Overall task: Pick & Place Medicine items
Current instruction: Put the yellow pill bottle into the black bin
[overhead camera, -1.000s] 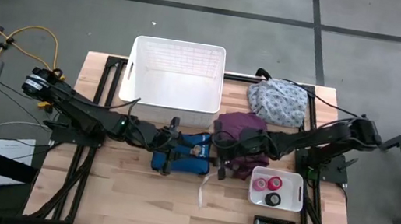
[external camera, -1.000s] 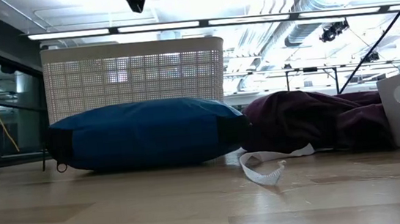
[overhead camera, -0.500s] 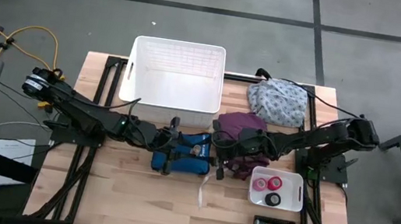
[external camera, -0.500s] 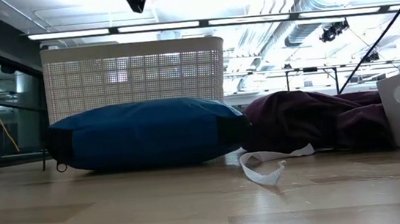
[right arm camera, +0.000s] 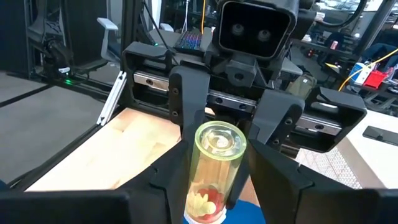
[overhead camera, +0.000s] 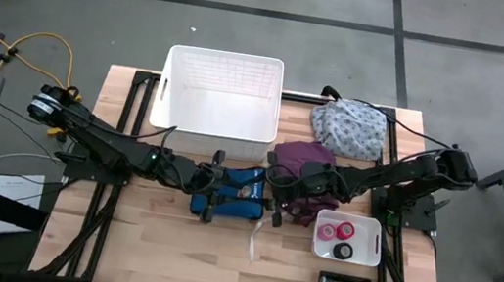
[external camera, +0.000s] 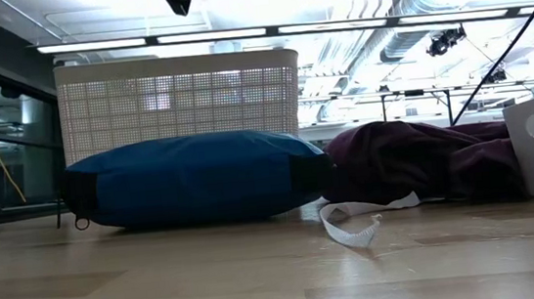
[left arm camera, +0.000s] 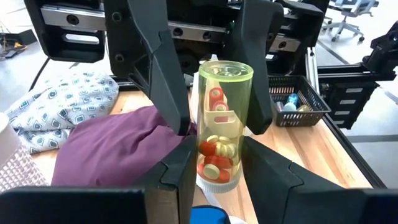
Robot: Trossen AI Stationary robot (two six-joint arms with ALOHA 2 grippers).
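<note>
Left wrist view: a greenish vial (left arm camera: 224, 124) of red and white pieces hangs above the blue pouch (overhead camera: 235, 194), clasped by the left hand (left arm camera: 214, 165), with the right hand (right arm camera: 214, 180) part open around it, seemingly mid-handover or being opened.

I see a glossy clear greenish plastic vial (left arm camera: 224, 121), matt perforated white plastic basket (overhead camera: 222, 97), soft purple cloth (left arm camera: 115, 146), smooth pale wood table (overhead camera: 168, 248).

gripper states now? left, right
Left end effector: closed on the yellow-green clear plastic vial.
Right end effector: part open around the same vial, both above the blue pouch.
</note>
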